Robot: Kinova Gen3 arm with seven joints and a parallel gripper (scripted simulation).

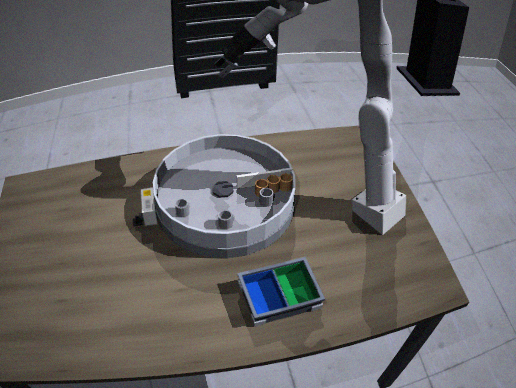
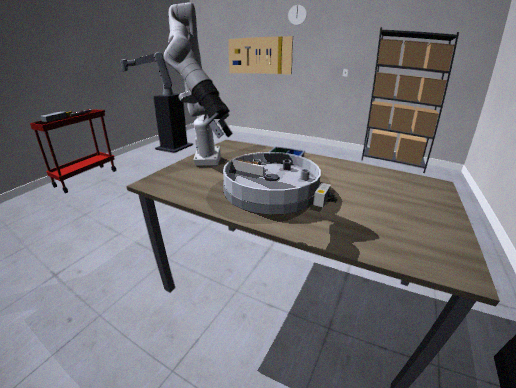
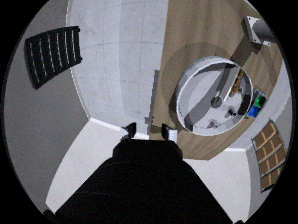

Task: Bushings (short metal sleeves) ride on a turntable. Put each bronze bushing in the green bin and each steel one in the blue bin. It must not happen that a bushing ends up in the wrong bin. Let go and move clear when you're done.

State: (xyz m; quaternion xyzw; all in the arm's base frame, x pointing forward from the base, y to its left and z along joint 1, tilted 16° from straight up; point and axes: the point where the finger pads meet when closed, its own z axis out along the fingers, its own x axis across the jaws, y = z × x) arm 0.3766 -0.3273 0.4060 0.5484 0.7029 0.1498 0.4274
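Observation:
A round grey turntable with a raised rim stands on the wooden table. Three bronze bushings stand in a row against a white fence bar at its right side. One steel bushing stands just in front of them. Two more steel bushings stand at the front left. A two-part bin with a blue half and a green half stands in front of the turntable. My gripper is open and empty, high above and behind the turntable. It also shows in the exterior view and the wrist view.
A small grey box with a yellow label sits against the turntable's left side. The arm's base stands at the table's right. A black drawer cabinet stands behind the table. The turntable shows small in the wrist view.

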